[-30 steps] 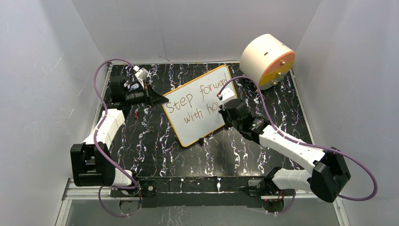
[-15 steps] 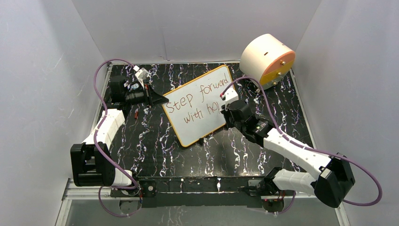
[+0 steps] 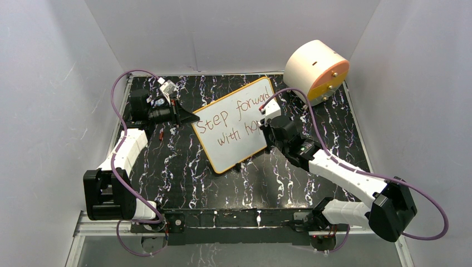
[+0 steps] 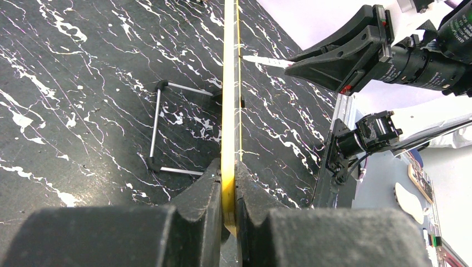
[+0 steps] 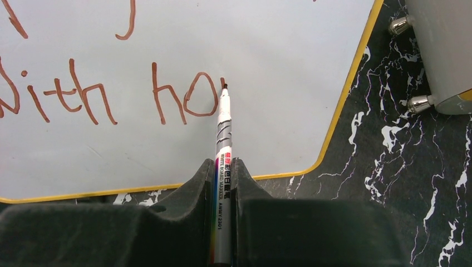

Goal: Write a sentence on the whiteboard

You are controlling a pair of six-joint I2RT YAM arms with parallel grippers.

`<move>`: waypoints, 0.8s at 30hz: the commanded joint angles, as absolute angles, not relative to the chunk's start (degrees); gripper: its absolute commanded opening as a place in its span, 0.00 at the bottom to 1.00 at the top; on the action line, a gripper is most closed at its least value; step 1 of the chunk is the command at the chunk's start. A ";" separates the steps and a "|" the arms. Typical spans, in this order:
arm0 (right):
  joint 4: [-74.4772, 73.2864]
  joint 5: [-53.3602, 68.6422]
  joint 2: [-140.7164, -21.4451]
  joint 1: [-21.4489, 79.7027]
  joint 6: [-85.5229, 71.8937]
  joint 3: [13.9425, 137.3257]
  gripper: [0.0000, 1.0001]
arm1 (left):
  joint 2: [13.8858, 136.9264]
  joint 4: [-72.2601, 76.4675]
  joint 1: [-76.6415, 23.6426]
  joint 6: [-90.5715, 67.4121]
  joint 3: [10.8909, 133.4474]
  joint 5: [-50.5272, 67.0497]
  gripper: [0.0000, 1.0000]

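Observation:
The whiteboard (image 3: pixel 236 146), white with an orange-yellow frame, stands tilted mid-table. On it the sentence (image 3: pixel 225 119) reads "Step forward" over "with ho" in reddish-brown. My left gripper (image 3: pixel 191 118) is shut on the board's left edge; the left wrist view shows the yellow frame (image 4: pixel 229 111) edge-on between the jaws of that gripper (image 4: pixel 229 192). My right gripper (image 3: pixel 265 123) is shut on a silver whiteboard marker (image 5: pixel 222 167). In the right wrist view (image 5: pixel 224 172) the marker tip touches the board just right of the "o" of "ho" (image 5: pixel 183 97).
A round peach-and-orange drum (image 3: pixel 316 71) stands at the back right, close to the board's right corner; its metal studs (image 5: pixel 418 103) show in the right wrist view. The board's wire stand (image 4: pixel 161 130) rests behind it. Grey walls enclose the black marbled table (image 3: pixel 289 183).
The right arm shifted slightly, its elbow swinging right and back, with the marker staying by the "ho". The left gripper and board have not moved.

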State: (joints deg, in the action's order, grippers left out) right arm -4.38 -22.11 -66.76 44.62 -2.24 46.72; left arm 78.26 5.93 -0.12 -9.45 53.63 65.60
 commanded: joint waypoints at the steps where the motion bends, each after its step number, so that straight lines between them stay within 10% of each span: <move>1: 1.06 -21.89 -67.05 44.34 -1.25 49.68 0.00 | 79.19 2.68 -1.63 -6.60 53.70 66.55 0.00; 24: 0.26 -24.03 -68.72 42.55 -1.43 49.56 0.00 | 79.26 2.64 -1.63 -6.59 53.61 66.62 0.00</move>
State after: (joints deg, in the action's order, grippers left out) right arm -1.52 -22.41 -68.05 43.29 -1.26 47.27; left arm 78.28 5.96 -0.12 -9.45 53.65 65.52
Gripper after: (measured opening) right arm 0.189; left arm 0.077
